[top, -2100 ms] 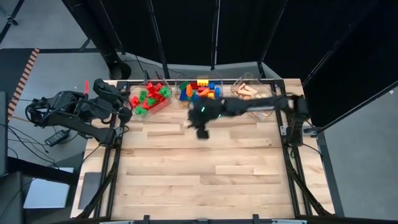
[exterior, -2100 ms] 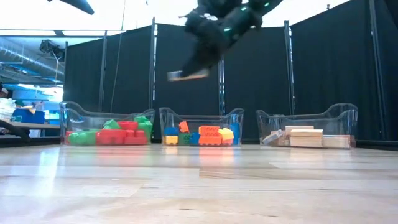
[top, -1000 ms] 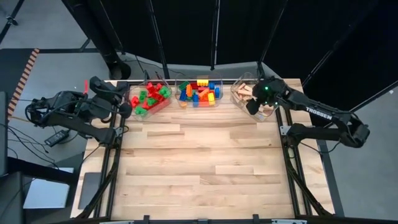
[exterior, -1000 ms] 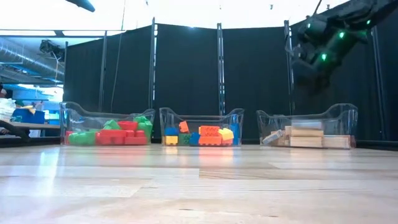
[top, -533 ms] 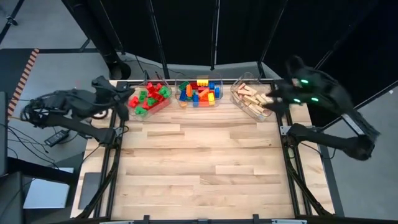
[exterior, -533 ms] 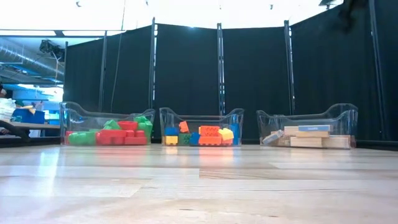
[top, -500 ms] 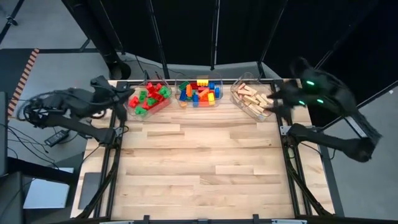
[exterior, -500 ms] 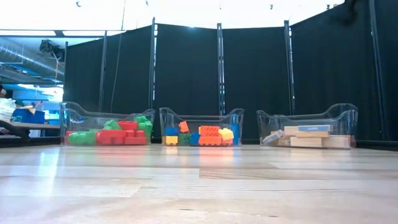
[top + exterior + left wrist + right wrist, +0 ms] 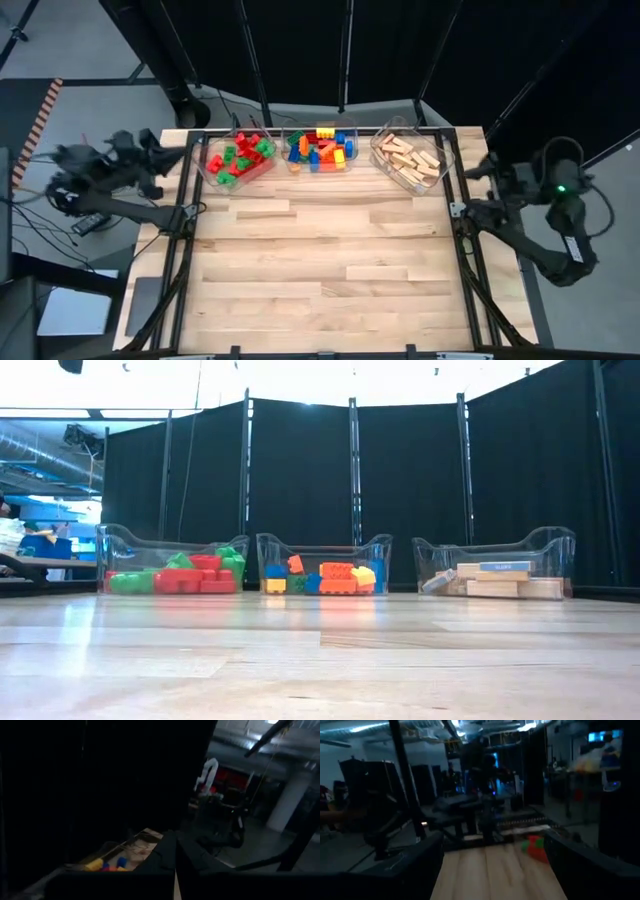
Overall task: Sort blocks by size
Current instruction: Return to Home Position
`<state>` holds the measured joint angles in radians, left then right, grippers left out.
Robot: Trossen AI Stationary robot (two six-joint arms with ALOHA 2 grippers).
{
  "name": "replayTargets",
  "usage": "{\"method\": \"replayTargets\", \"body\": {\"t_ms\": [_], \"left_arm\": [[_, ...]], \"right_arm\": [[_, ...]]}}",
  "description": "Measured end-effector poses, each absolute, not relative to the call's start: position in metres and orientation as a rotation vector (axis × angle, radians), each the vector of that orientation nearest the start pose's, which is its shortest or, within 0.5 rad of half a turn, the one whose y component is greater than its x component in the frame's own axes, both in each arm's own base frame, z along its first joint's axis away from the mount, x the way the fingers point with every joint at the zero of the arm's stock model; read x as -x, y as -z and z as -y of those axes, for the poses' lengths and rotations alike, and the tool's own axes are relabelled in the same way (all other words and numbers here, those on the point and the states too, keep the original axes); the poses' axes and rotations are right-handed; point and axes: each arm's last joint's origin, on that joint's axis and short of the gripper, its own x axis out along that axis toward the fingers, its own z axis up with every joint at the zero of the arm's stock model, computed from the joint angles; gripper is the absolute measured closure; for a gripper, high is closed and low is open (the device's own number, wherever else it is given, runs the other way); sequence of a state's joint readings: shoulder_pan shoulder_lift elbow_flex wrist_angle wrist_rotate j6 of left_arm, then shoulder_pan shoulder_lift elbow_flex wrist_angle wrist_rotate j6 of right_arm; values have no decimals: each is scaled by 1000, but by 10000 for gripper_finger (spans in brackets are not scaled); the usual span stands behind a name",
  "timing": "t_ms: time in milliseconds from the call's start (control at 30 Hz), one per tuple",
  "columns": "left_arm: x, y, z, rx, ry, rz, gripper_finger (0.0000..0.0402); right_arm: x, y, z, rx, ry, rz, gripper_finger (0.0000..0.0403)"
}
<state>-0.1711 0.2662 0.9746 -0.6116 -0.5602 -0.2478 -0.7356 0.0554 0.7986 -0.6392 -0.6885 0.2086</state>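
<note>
The blocks lie in three clear bins along the table's far edge. Red and green bricks fill the left bin (image 9: 238, 158), mixed-colour bricks the middle bin (image 9: 322, 148), and tan wooden bars the right bin (image 9: 408, 158). In the low view, a bar with a blue top (image 9: 505, 566) rests on that pile. My left gripper (image 9: 160, 152) is folded back beyond the table's left edge, shut and holding nothing (image 9: 175, 840). My right gripper (image 9: 492, 170) hangs beyond the right edge, open, with nothing between its fingers (image 9: 493, 839).
The wooden tabletop (image 9: 320, 270) lies in front of the bins, framed by black rails (image 9: 462, 250). Black curtains (image 9: 300, 480) stand behind the bins. Cables and a small device (image 9: 90, 222) lie on the floor at the left.
My right gripper has risen from above the bin of wooden bars and swung out past the table's right edge, tipping to level. A blue-topped bar now lies on that bin's pile. My left arm has drawn back from the table's left edge.
</note>
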Motion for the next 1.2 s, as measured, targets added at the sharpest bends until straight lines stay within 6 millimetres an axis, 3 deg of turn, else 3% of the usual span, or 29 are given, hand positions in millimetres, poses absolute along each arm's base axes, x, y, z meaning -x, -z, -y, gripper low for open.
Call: {"method": "replayTargets", "body": {"t_ms": [100,200,433,633,867,1033,1200], "left_arm": [[-16,-353,-13,322,-361,168,397],[-32,-316,-9,366,-308,192,397],[-67,-251,-2,456,-258,255,397],[-81,-220,0,509,-267,228,397],[-89,-195,1,564,-290,204,397],[-94,-173,2,555,-301,154,397],[-96,-171,3,504,-302,129,397]], "right_arm": [[-20,-324,-7,-188,33,57,51],[-31,-311,2,-179,-3,153,51],[-59,-263,20,-309,-263,366,51],[-73,-221,17,-309,-327,486,51],[-94,-189,13,-378,-118,219,50],[-98,-176,8,-334,-37,104,50],[-99,-174,7,-299,35,90,50]]}}
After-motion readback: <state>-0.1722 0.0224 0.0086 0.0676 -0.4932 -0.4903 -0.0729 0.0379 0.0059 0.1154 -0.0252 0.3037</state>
